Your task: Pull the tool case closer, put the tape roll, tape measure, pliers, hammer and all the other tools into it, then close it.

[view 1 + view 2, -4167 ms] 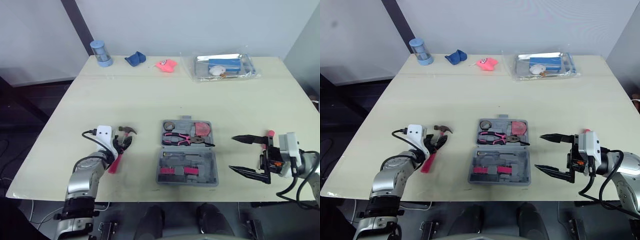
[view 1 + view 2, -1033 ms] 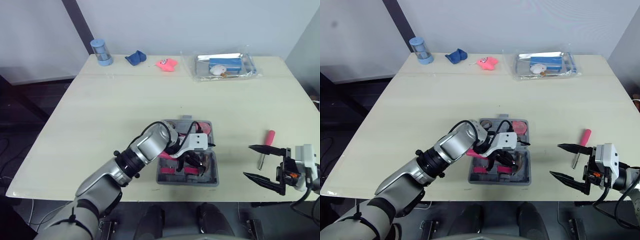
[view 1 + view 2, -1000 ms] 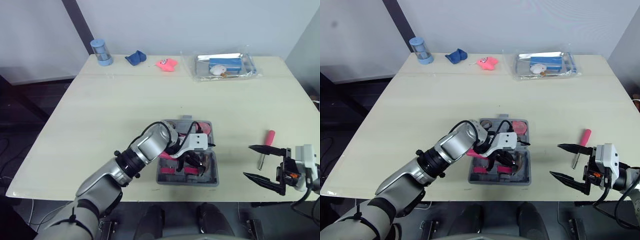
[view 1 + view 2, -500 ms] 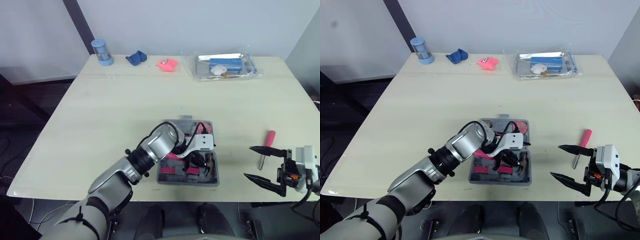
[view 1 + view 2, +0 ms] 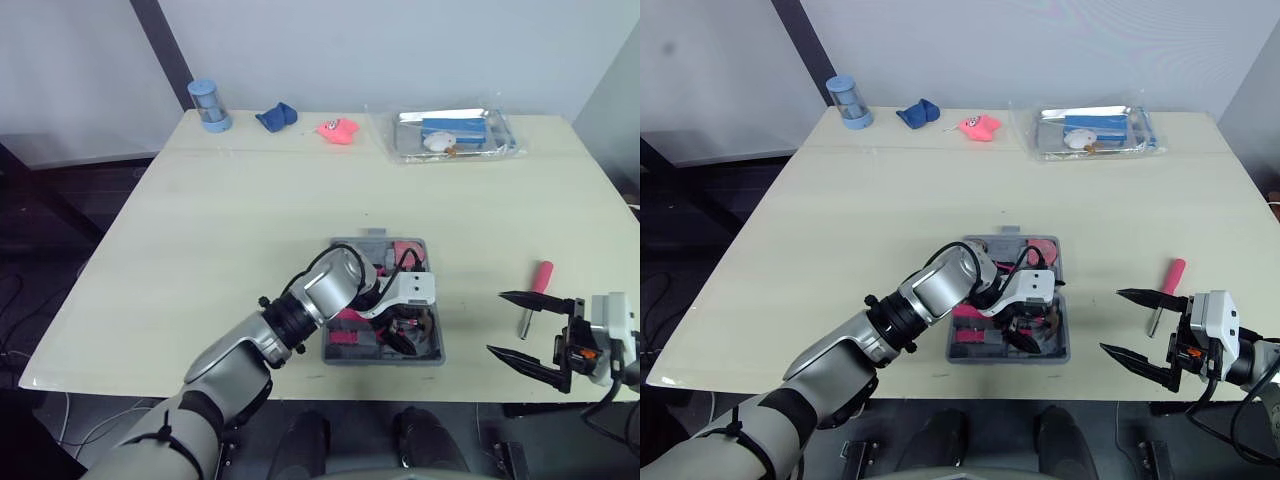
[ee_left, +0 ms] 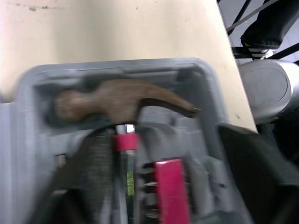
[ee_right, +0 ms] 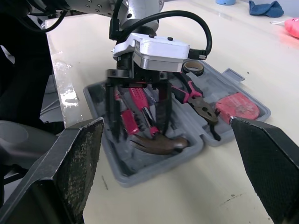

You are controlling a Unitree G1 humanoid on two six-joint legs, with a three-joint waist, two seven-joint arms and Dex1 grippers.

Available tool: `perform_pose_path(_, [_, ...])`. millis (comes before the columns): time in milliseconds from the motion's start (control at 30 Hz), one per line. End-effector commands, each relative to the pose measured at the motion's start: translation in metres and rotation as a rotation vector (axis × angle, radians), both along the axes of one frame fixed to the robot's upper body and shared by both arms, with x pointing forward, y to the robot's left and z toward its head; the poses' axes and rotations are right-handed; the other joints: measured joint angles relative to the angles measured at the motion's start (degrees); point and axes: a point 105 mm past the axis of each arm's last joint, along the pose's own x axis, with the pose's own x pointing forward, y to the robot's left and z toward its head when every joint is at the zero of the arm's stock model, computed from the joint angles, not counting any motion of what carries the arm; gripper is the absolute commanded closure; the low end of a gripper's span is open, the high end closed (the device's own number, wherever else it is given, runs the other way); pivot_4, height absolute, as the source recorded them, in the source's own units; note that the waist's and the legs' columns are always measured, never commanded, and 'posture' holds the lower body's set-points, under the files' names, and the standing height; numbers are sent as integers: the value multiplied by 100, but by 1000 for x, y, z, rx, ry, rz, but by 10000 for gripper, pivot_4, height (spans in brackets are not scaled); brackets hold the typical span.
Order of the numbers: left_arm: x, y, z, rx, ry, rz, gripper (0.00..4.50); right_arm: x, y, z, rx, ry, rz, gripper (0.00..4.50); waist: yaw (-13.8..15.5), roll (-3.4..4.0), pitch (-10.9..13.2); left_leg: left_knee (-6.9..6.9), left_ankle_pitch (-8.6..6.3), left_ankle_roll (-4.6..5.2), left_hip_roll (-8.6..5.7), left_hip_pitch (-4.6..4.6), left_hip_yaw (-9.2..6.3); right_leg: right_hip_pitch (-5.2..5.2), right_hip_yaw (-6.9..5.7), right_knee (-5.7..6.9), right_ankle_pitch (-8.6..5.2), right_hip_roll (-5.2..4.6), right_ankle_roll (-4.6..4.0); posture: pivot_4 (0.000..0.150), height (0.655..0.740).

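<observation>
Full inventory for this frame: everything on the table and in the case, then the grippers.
table: one, beige
tool case: one, grey, open, near-centre
hammer: one, brown head, in case's near half
pliers: one, pink-black, case's far half
tape roll: one, dark, case's far-left corner
tape measure: one, pink-red, case's far-right corner
screwdriver: one, pink handle, on table right of case
cylinder: one, blue, far-left corner
cloth: one, blue, far edge
pink object: one, far edge
clear bag: one, blue contents, far edge
left gripper: open, over hammer in case
right gripper: open, near-right, beside screwdriver
</observation>
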Motion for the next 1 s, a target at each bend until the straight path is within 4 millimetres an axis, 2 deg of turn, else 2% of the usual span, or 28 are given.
perform_pose_path(33, [2,-4,20,-48,-57,-5,6567,-1,2,8,-3,-47,6,0,-11,0,0,0,0,0,0,0,-2,0,-1,0,0,0,0,1500,7400])
perform_pose_path(200, [1,-3,36,-90,-43,14,6567,0,2,8,0,-47,9,0,-17,1,0,-1,0,0,0,-1,-4,0,-2,0,0,0,0,1500,7400])
perform_pose_path(333, [12,3,46,-135,-48,63,6567,1,3,8,3,-48,12,0,-17,1,0,-1,0,0,0,-1,-5,-1,-4,-1,0,0,0,1500,7400])
perform_pose_path(533, [33,14,61,-317,-95,130,6567,2,4,8,7,-54,12,0,-15,1,0,-1,0,0,0,-2,-7,0,-5,-2,0,0,0,1500,7400])
perform_pose_path(600, [34,19,66,-432,-99,115,6567,3,5,8,9,-55,12,0,-23,1,0,-1,0,0,0,-1,-7,0,-5,-3,0,0,0,1500,7400])
perform_pose_path(1000, [29,48,43,-613,-62,140,6567,6,7,8,14,-59,16,0,-9,2,0,-1,0,-1,0,-1,-9,-1,-7,-3,0,-1,0,1500,7400])
